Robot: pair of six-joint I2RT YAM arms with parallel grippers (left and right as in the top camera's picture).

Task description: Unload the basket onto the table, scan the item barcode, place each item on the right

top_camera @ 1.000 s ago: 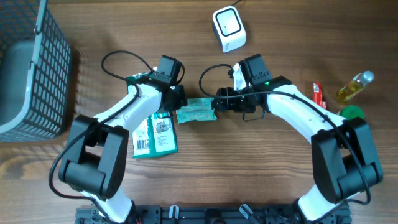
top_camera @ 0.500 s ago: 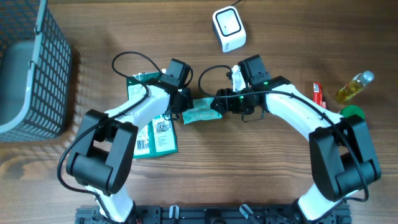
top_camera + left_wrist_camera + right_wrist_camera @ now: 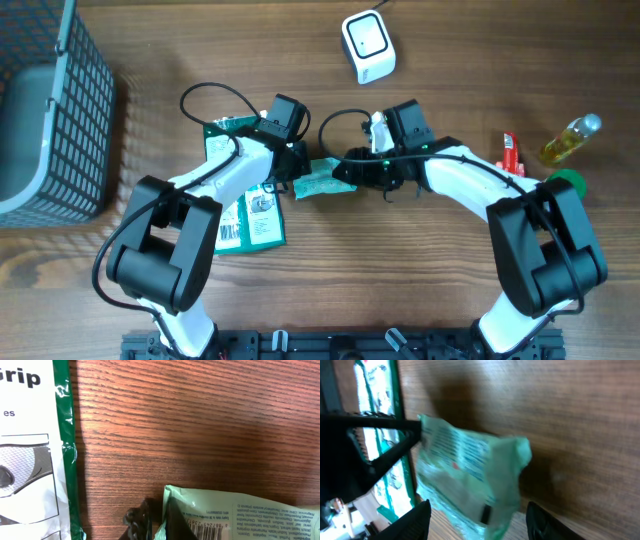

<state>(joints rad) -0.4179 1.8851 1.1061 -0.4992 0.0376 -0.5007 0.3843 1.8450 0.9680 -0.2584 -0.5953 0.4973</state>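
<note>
Overhead: the packet [image 3: 318,182] lies lengthwise between the left gripper [image 3: 294,168] and right gripper [image 3: 342,172], well apart from the scanner [image 3: 367,46]. Left wrist: jaws clamped on the packet's end. Right wrist: jaws apart, straddling the opposite end; you close these next.

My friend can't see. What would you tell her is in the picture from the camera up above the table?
A pale green packet sits between two robot grippers: the left gripper pinches one end, and the right gripper reaches for the other. A white scanner sits beyond them, and a wire basket stands at the left edge.
</note>
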